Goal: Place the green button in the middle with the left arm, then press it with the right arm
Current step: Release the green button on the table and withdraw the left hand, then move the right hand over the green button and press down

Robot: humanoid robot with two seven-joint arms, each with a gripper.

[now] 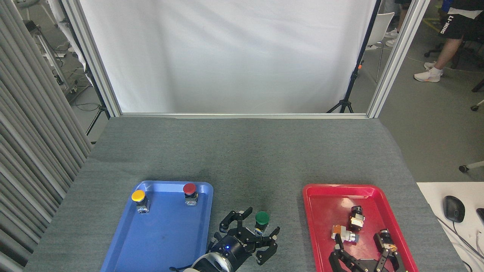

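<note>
The green button (262,220) stands upright on the grey cloth of the middle (257,166), between the blue tray and the red tray. My left gripper (256,229) is open, its fingers (235,218) spread on both sides of the button and no longer touching its cap. My right gripper (363,253) sits low over the red tray at the bottom right, fingers apart, holding nothing.
The blue tray (159,241) on the left holds a yellow-capped button (139,200) and a red-capped button (190,193). The red tray (321,211) holds several small switch parts (355,218). A computer mouse (453,208) lies on a white surface at the right.
</note>
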